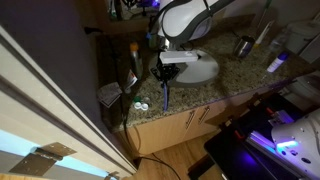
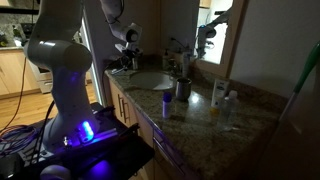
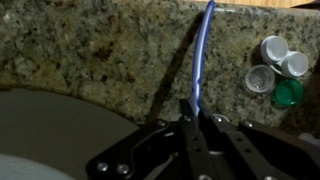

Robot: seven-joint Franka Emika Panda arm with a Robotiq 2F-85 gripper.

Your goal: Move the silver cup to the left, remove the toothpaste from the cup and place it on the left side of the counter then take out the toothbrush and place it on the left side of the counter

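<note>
The claw [image 3: 190,112] is closed tight on the toothbrush [image 3: 200,55], a thin stick glowing bluish in the light. In the wrist view the brush reaches away from the fingertips across the speckled tabletop [image 3: 90,50], just past the rim of the white basin [image 3: 40,130]. A few little round caps [image 3: 272,50], white and green, sit close beside it. I cannot tell whether its far end touches the stone. In an exterior view the silver cup [image 1: 243,46] stands well apart, beyond the basin.
</note>
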